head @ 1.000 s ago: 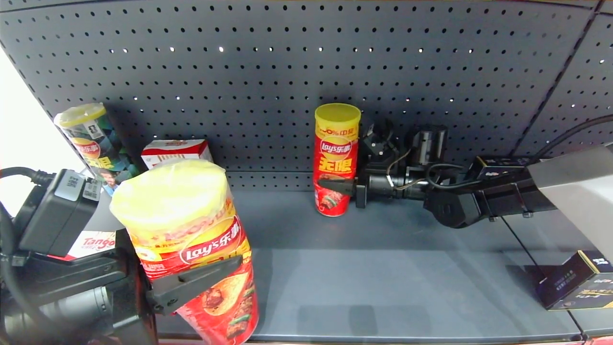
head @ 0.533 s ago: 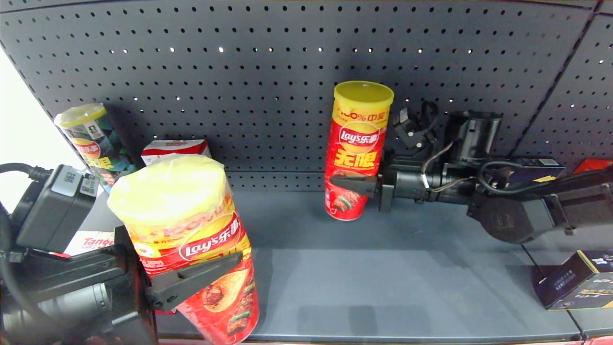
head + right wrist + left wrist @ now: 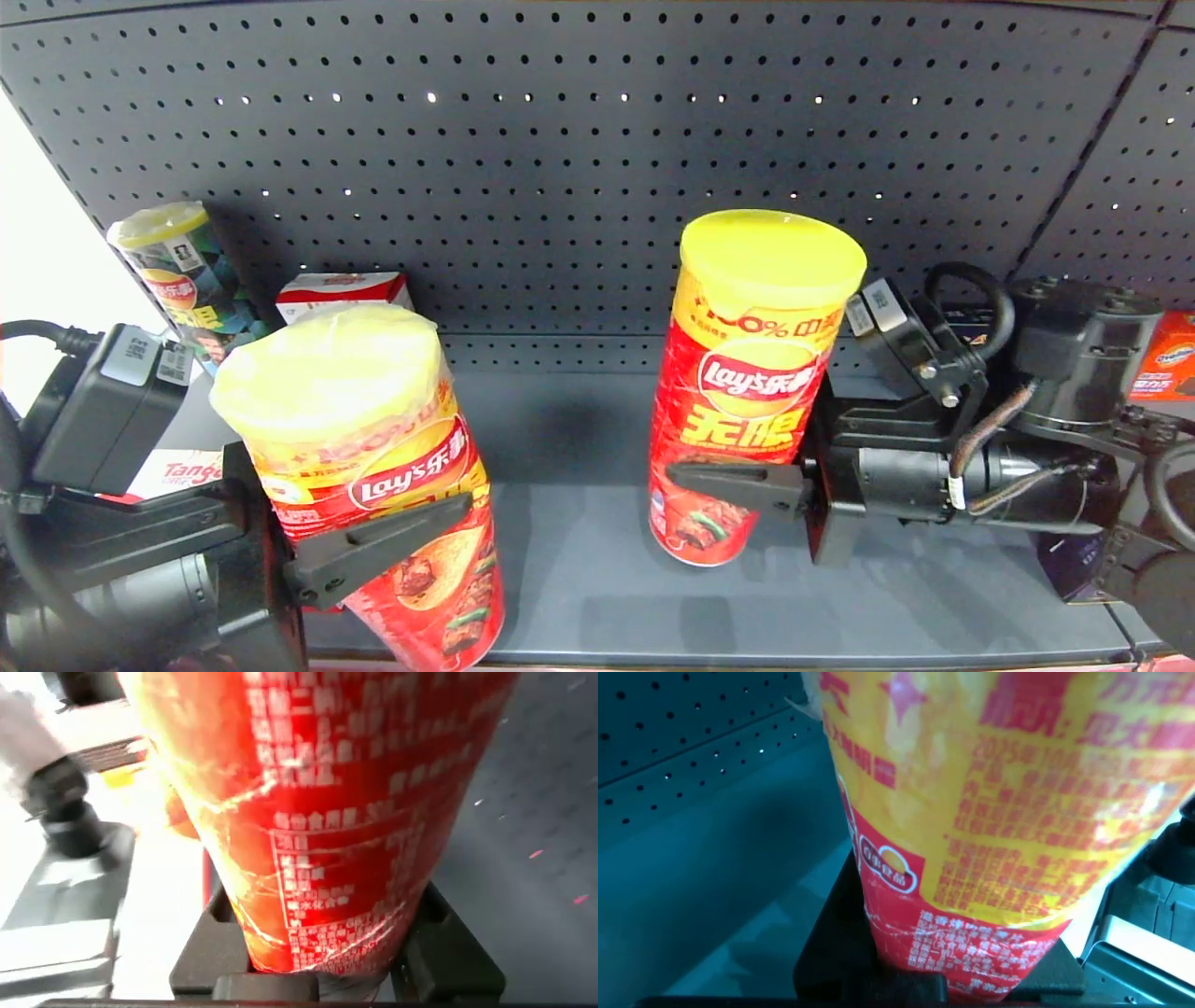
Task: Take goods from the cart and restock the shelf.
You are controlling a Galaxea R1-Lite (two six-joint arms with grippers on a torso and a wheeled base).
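Two red chip cans with yellow lids are held over the dark shelf (image 3: 579, 588). My left gripper (image 3: 387, 532) is shut on one chip can (image 3: 364, 448) at the shelf's front left edge, tilted slightly; the left wrist view shows that can's printed side (image 3: 999, 831) close up. My right gripper (image 3: 738, 485) is shut on the other chip can (image 3: 752, 373), upright, above the shelf's front middle-right. Its lower body (image 3: 346, 812) sits between the jaws in the right wrist view.
A dark-patterned chip can (image 3: 177, 275) and a red-and-white box (image 3: 341, 289) stand at the back left before the pegboard wall (image 3: 560, 140). A flat red-lettered box (image 3: 177, 471) lies behind my left arm. An orange box (image 3: 1167, 359) and a dark box (image 3: 1064, 565) are on the right.
My right arm has drawn back from the shelf's rear toward the front and right, carrying its can, which is now lifted and closer. The left arm and its can barely moved.
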